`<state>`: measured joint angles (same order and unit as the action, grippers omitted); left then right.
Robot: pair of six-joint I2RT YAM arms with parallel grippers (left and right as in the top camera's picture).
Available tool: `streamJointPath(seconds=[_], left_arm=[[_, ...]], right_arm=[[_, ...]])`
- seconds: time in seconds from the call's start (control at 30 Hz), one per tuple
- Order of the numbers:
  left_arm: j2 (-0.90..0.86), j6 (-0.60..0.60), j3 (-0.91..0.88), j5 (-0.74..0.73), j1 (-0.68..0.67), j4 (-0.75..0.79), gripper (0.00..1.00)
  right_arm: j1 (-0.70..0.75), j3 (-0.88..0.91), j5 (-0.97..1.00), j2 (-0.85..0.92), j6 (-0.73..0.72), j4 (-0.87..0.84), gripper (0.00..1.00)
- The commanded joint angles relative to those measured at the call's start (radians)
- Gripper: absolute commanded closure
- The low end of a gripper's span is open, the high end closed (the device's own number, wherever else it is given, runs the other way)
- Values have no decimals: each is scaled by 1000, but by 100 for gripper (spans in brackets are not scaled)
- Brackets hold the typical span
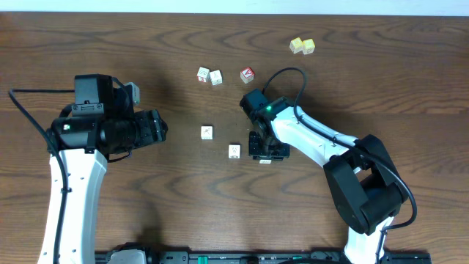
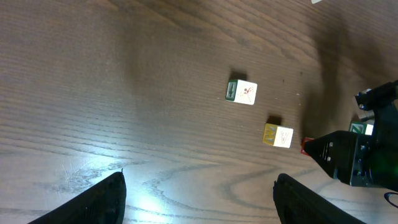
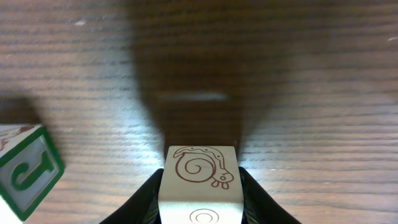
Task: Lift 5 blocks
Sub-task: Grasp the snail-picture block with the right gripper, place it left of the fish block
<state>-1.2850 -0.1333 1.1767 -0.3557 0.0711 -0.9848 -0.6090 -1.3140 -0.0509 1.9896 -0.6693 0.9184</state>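
Judging by the snail-marked block clamped in the right gripper, a release on the table is called for next, while the left gripper is held wide and empty.

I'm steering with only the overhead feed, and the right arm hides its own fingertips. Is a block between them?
Observer: Yes. The right wrist view shows a block with a snail drawing between the right gripper's fingers, with no gap on either side.
Operator: What's on the cube next to it?
Observer: The block beside it carries a green letter J.
Operator: And the other arm?
Observer: The left gripper is wide open in its wrist view, with only bare table between its fingers.
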Motion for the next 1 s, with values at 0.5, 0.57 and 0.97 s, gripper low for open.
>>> streamJointPath(seconds=[0.5,0.57,0.97], left_arm=[[-2,9,21,10,5,-2,24],[-2,9,21,10,5,-2,23],[-2,9,21,10,5,-2,23]], right_arm=[[183,3,72,5,253,-43,73],[187,3,72,5,259,-40,73],[185,3,54,5,222,-17,70]])
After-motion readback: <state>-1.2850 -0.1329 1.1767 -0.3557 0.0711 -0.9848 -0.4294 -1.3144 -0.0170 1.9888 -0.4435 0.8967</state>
